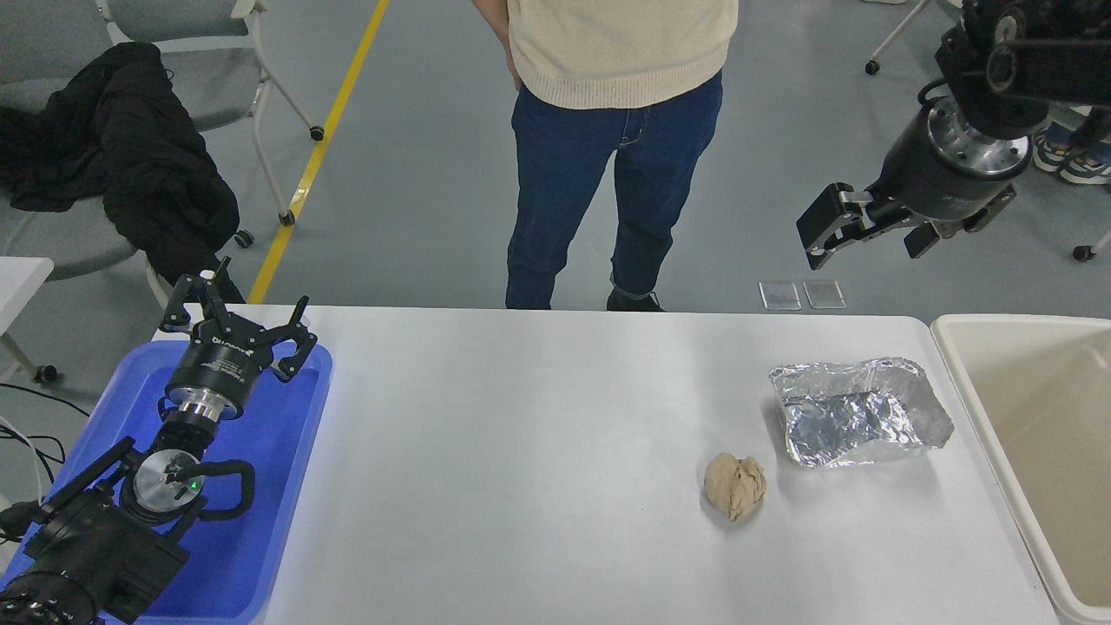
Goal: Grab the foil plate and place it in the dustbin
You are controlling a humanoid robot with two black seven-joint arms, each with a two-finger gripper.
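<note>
The foil plate lies on the white tabletop toward its right end, crumpled, with its wrinkled walls folded partly over the middle so the inside is hard to read. Just beside its near-left corner, but apart from it, sits a small tan paper ball. To the right of the plate stands the cream dustbin; its right and near parts are cut off by the picture's edges, and only pale bare inner walls show in the part that is visible.

The right gripper hangs high in the upper right, well above and beyond the far edge of the tabletop, clear of the plate and the bin. Its fingers point left and downward; they are spread apart, with a clear gap between them. Nothing is seen in them. The arm behind it runs out of the top right corner.

The left gripper is parked at the lower left above a blue tray, its fingers spread wide and holding nothing; the arm covers much of the tray.

At the far side stands a person in a cream sweater and jeans, cut off above the waist. A black garment is draped over a chair at the upper left.
</note>
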